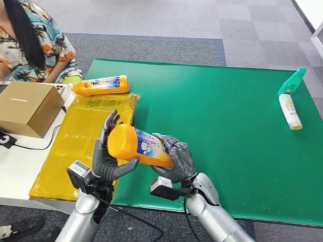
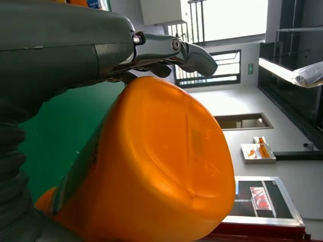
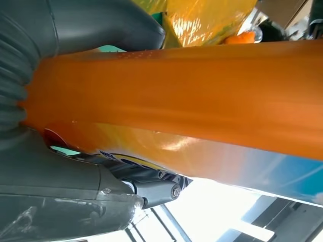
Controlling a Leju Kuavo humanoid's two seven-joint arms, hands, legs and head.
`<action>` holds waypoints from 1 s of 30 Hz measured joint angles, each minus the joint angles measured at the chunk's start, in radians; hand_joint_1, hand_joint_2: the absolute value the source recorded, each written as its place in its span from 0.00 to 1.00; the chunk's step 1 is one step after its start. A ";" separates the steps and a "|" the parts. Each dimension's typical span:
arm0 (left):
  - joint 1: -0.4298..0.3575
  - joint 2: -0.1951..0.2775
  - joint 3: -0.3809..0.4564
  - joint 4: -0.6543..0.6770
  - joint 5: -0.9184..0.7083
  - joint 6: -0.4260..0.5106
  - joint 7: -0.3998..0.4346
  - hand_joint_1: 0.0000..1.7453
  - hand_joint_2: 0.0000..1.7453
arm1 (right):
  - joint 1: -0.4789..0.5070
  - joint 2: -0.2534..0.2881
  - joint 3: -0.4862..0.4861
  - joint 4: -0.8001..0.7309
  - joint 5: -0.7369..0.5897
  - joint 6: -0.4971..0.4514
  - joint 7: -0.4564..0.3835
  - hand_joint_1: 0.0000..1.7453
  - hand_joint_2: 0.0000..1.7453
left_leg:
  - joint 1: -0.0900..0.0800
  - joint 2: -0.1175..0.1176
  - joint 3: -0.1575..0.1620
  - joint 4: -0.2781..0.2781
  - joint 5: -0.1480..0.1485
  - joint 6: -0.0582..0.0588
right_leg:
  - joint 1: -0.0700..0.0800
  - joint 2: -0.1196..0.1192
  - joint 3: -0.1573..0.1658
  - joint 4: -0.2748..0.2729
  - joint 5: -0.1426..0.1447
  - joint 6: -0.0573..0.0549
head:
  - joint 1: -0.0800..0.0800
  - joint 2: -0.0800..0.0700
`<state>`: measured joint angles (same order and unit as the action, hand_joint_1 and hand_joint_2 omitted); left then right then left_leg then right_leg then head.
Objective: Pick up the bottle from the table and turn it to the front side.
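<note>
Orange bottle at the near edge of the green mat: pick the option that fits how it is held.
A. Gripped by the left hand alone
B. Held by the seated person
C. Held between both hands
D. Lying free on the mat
C: in the head view the orange bottle lies sideways above the green mat, with the left hand at its base and the right hand around its other end.

The head view is bright and evenly lit, with soft, faint shadows on the green table (image 1: 228, 126) and glare patches on the yellow plastic sheet (image 1: 82, 133). In the left wrist view a window (image 2: 224, 20) is blown out white. In the right wrist view the orange bottle (image 3: 190, 91) is blurred and out of focus.
</note>
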<state>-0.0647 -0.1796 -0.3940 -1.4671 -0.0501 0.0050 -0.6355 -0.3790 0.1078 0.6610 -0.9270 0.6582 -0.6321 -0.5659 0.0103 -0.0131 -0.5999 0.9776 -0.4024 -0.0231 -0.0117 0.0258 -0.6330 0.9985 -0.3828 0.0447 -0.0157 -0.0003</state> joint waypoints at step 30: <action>0.003 0.017 0.002 0.006 0.114 -0.136 -0.011 1.00 1.00 | -0.001 -0.058 0.079 -0.045 -0.045 0.076 -0.034 0.95 1.00 | 0.000 0.000 0.000 0.000 0.000 0.000 | 0.000 0.000 0.000 0.000 0.000 0.000 | 0.000 0.000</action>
<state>-0.0618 -0.1621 -0.3922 -1.4614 0.0637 -0.1310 -0.6469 -0.3803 0.0497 0.7403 -0.9715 0.6133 -0.5559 -0.6004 0.0104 -0.0131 -0.5999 0.9776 -0.4024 -0.0232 -0.0116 0.0258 -0.6332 0.9985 -0.3828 0.0447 -0.0157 -0.0003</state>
